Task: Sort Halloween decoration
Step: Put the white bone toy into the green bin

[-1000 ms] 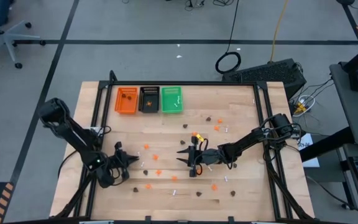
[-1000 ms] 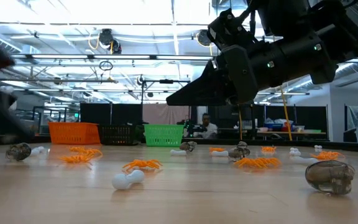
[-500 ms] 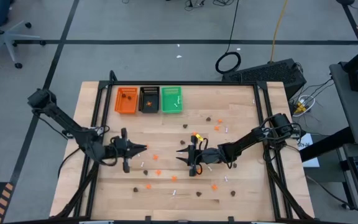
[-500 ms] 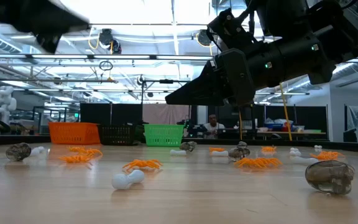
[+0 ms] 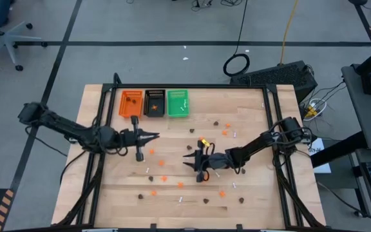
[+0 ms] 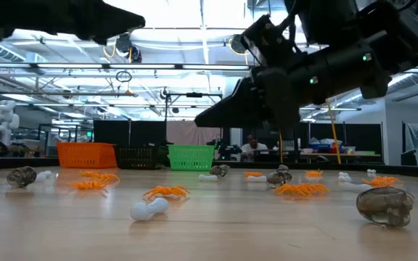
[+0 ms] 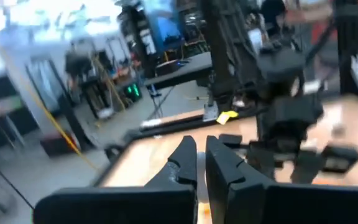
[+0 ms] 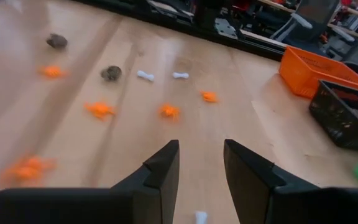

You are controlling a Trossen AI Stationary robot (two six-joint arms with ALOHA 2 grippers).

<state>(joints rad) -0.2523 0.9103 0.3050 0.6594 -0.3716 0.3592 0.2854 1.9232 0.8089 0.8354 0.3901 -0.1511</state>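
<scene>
The left gripper [image 5: 154, 136], fingers [image 7: 185, 163] pressed together with nothing between them, hangs above the table [image 5: 250, 109] just in front of the orange tray [image 5: 131, 104], black tray [image 5: 154, 103] and green tray [image 5: 178, 103]. Mid-table, the right gripper [image 5: 187, 159] holds its fingers [image 8: 164, 163] parted with a bare gap, nothing gripped, raised clear of the wood.

Around both, the Halloween decoration lies scattered over the table: orange blobs [image 5: 160, 163], dark brown blobs [image 5: 206, 200] and white sticks [image 5: 180, 198], most in the middle and near edge, a few by the right arm. A few pieces already sit in the trays.

The high view alone maps this spread and the tray row at the far edge. The low view alone shows shapes: a bone-like white stick [image 6: 149, 209], leggy orange pieces [image 6: 167, 192] and a translucent brown, skull-like piece [image 6: 385, 205], with a person [image 6: 251, 147] seated far behind the table. The right wrist view shows two white sticks [image 8: 145, 75] side by side near a brown blob [image 8: 111, 73]. The left wrist view shows the right arm opposite, bearing a yellow tag [image 7: 226, 116].

No writing can be read anywhere.
</scene>
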